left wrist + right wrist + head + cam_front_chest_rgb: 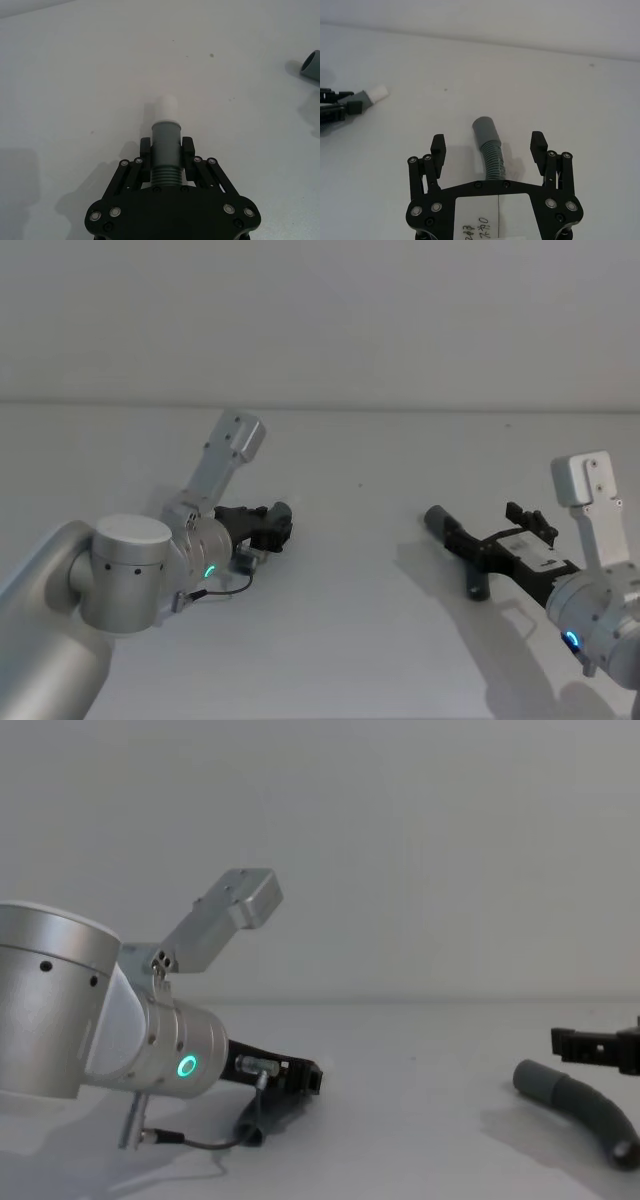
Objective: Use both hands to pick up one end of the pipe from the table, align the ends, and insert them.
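Grey short pipe (166, 144), white tip (168, 107) forward, clamped in left gripper (166, 148) low over table (75, 75). Right gripper (488, 142), wide open, straddles long pipe (491, 156) lying on table; chest view adds its curve.

Setting: laboratory-type robot test station. Indicators: plain matte white-grey tabletop (350, 660) filling the lower frame; blank pale wall (320, 310) across the upper frame, directly behind it.
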